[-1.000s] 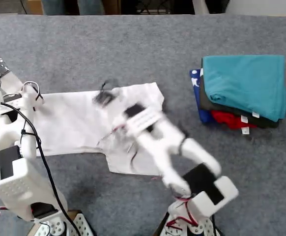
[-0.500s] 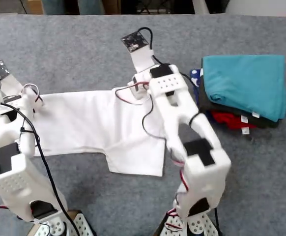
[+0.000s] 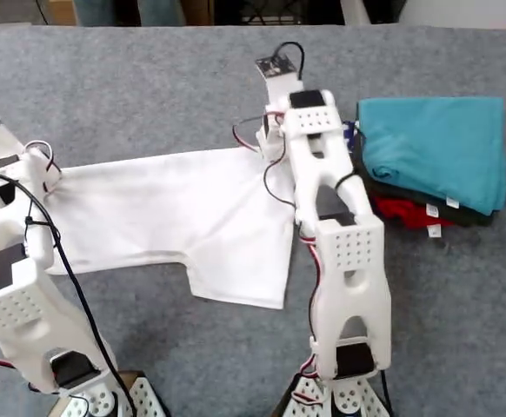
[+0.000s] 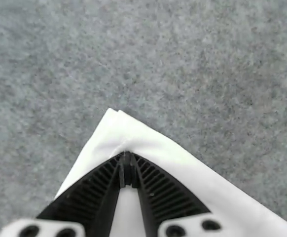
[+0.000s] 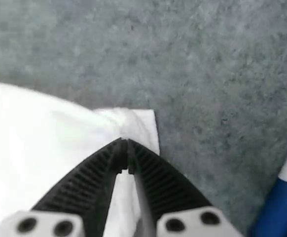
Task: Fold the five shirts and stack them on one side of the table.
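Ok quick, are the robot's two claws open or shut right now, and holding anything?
Left gripper: shut on a corner of the white shirt.
Right gripper: shut on another corner of the white shirt.

**Twin white arms, black ribbed fingers**

The left arm [image 3: 14,295] and right arm [image 3: 347,261] are built of blocky white printed shells. Each carries a panel dotted with small holes and dark, recessed motor housings. A black cable [image 3: 72,282] trails along the left arm. Red and black wires [image 3: 246,143] loop at the right arm's wrist, near a small grey circuit board [image 3: 273,65]. Up close, the left gripper [image 4: 126,157] and right gripper [image 5: 124,144] show black, finely ribbed fingers [image 5: 91,173] tapering to points, mounted on white bases with dark screw holes [image 4: 30,230].
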